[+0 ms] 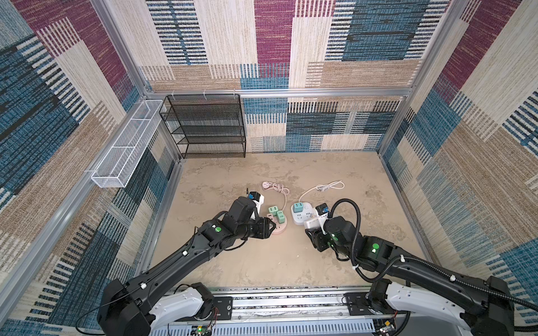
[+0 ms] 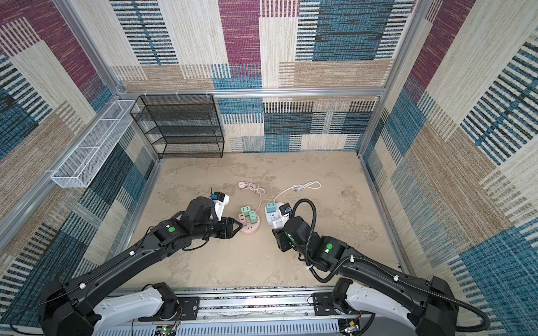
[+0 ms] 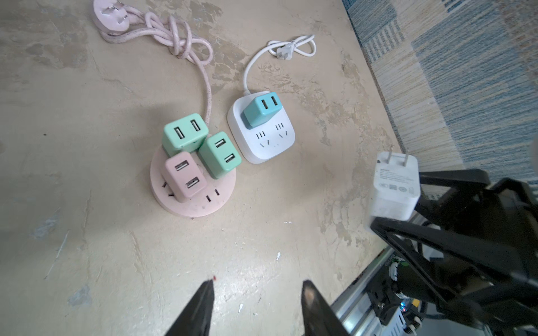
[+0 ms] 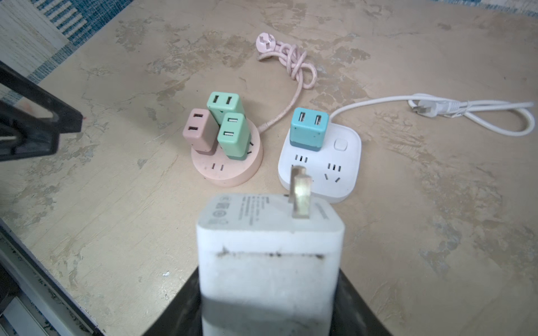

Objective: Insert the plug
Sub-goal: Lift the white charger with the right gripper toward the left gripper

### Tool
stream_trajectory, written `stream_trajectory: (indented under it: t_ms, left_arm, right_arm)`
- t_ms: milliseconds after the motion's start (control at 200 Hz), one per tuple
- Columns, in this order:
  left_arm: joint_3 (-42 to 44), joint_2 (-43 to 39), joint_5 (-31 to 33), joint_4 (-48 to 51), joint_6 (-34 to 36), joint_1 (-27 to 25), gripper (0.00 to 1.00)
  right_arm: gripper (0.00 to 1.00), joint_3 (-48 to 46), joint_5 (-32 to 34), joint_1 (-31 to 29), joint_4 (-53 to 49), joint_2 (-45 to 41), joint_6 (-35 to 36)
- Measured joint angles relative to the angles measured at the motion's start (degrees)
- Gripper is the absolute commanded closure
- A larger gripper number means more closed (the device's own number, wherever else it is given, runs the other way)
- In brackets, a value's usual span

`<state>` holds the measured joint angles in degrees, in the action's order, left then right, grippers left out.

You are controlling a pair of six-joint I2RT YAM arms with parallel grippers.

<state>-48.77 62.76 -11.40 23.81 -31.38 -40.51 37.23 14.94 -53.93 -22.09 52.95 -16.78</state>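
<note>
The right claw (image 3: pixel 419 209) is clenched on the back end of the charger (image 4: pixel 267 232). It holds the charger off the table, just short of the strip (image 4: pixel 349 171), on the side away from the strip's cord (image 4: pixel 378 101). The prongs (image 4: pixel 301 195) point across towards the strip rather than down into it.

Likely trouble from here:
- The charger must tip over before it goes down. If it stays tilted, the prongs probably scrape the strip's face and skid off.
- The grip sits far from the prongs, so a hard push could twist the charger in the claw.
- The strip lies loose on the table. A slanted push may slide it or rock it up on an edge.
- The left claw (image 3: pixel 257 291) is released and empty. It hangs beyond the hub (image 4: pixel 233 174), which lies just beside the strip, so nothing braces the strip.
- Each free socket pairs straight slots with angled ones close by, and the prongs could catch the wrong pair.
- The blue charger (image 4: pixel 308 128) stands in the strip's cord-side socket, and the held body may bump it.
</note>
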Motion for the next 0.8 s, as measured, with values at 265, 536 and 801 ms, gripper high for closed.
stream_trajectory:
  t_ms: [265, 536, 801]
  left_arm:
    - [2.1, -3.5, -5.4, -3.0, -0.2, 0.0, 0.45]
    - [2.6, -5.0, -10.1, -5.0, -0.3, 0.0, 0.44]
    - [4.6, -5.6, -16.6, -10.5, -3.6, 0.0, 0.43]
  right_arm:
    - [1.0, 3.1, -3.6, -3.2, 0.5, 3.0, 5.5]
    - [1.0, 7.9, -5.6, -4.3, 0.8, 8.7, 9.4]
    - [1.0, 9.7, -6.4, -4.5, 0.8, 10.0, 10.9]
